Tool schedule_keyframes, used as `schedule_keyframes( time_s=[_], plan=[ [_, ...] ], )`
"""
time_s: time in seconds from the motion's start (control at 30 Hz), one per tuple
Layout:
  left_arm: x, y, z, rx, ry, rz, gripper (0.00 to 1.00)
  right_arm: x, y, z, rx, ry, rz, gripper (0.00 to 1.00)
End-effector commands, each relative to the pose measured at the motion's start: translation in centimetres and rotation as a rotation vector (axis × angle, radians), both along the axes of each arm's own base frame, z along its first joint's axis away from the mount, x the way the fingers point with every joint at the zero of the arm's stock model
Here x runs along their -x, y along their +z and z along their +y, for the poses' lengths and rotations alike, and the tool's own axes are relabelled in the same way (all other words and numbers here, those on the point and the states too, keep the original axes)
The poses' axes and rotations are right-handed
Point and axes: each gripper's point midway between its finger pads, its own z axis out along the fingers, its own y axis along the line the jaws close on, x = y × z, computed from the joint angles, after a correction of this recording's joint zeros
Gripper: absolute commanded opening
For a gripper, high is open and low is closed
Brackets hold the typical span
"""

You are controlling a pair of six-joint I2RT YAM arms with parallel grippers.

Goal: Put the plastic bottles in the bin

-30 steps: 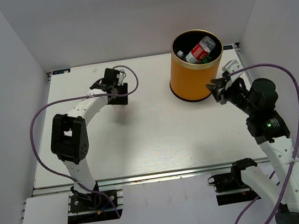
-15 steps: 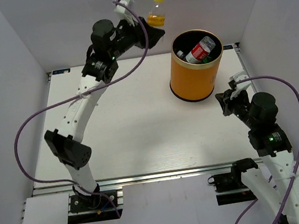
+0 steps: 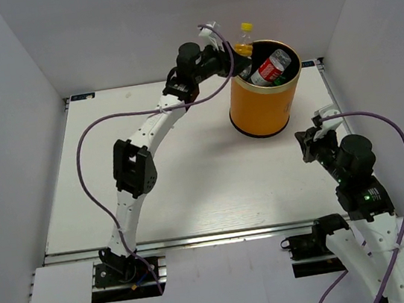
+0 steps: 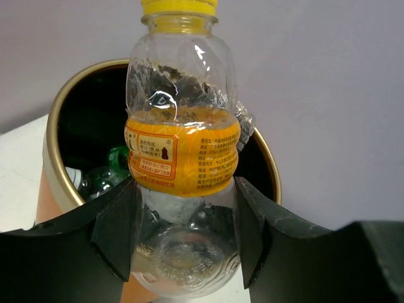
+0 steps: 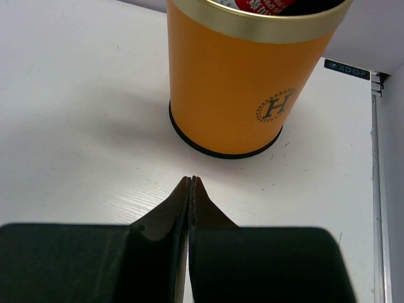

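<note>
My left gripper [image 3: 237, 52] is shut on a clear bottle with a yellow cap and orange label [image 4: 182, 148], holding it upright by its base at the far left rim of the orange bin [image 3: 259, 106]. In the left wrist view the bin's gold rim [image 4: 53, 126] and black inside lie right behind the bottle [image 3: 244, 38], with a green bottle [image 4: 113, 165] inside. From above, a red-labelled bottle [image 3: 271, 68] lies in the bin. My right gripper [image 3: 308, 144] is shut and empty, well above the table to the right of the bin [image 5: 243, 82].
White walls close in the table on three sides. The bin stands at the back right of the white table [image 3: 177, 185]. A metal rail [image 3: 199, 236] runs along the near edge.
My left arm has swung right with the yellow-capped bottle, from back centre to the bin's rim. My right gripper has shut and drawn back toward me, away from the bin.
</note>
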Motion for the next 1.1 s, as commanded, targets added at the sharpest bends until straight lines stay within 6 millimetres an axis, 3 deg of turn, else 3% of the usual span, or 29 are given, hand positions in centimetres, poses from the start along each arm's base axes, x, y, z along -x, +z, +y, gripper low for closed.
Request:
schedule_keyframes(
  time_s=[0.0, 0.13, 0.23, 0.27, 0.37, 0.43, 0.47, 0.57, 0.7, 0.83, 0.87, 0.93, 1.03, 1.07],
  plan=[
    [2.3, 8.5, 0.2, 0.136, -0.033, -0.143, 0.0, -0.2, 0.4, -0.2, -0.001, -0.018, -0.026, 0.0],
    [1.8, 6.6, -0.5, 0.116, -0.02, -0.107, 0.02, -0.2, 0.6, 0.0, -0.003, -0.018, -0.033, 0.0],
    [1.2, 4.5, -1.2, 0.095, -0.007, -0.071, 0.18, -0.3, 0.5, 0.2, -0.004, -0.017, -0.031, 0.0],
    [0.9, 3.4, -1.5, 0.081, -0.007, -0.052, 0.28, -0.3, 0.6, 0.3, -0.005, -0.014, -0.034, 0.0],
    [0.2, 2.6, -1.4, 0.078, 0.028, -0.027, 0.55, -0.4, 0.3, 0.3, 0.004, -0.018, -0.026, 0.0],
    [-0.1, 2.5, -1.3, 0.072, 0.042, -0.017, 0.68, -0.4, 0.3, 0.3, 0.003, -0.018, -0.027, 0.0],
    [-0.3, 1.5, -1.5, 0.056, 0.043, 0.004, 0.78, -0.3, 0.3, 0.4, 0.001, -0.015, -0.028, 0.0],
    [-0.6, 1.8, -1.3, 0.059, 0.064, 0.004, 1.0, -0.4, 0.3, 0.6, 0.004, -0.007, -0.031, 0.0],
    [-0.2, 3.4, -0.6, 0.06, 0.083, -0.012, 1.0, -0.6, 0.0, 0.3, 0.011, -0.032, -0.024, 0.0],
    [0.6, 6.0, 0.5, 0.059, 0.104, -0.043, 1.0, -0.6, -0.1, 0.4, 0.017, -0.032, -0.025, 0.0],
    [1.2, 8.0, 1.3, 0.064, 0.119, -0.077, 1.0, -0.6, -0.2, 0.4, 0.016, -0.03, -0.026, 0.0],
    [1.9, 8.5, 2.1, 0.044, 0.133, -0.083, 1.0, -0.6, -0.2, 0.4, 0.018, -0.028, -0.025, 0.01],
    [4.8, 10.6, 4.9, 0.002, 0.162, -0.116, 1.0, -0.5, -0.3, 0.9, 0.036, 0.005, -0.031, 0.38],
    [5.9, 10.9, 5.4, -0.035, 0.163, -0.149, 1.0, -0.6, -0.5, 0.9, 0.039, 0.004, -0.025, 0.59]
  ],
)
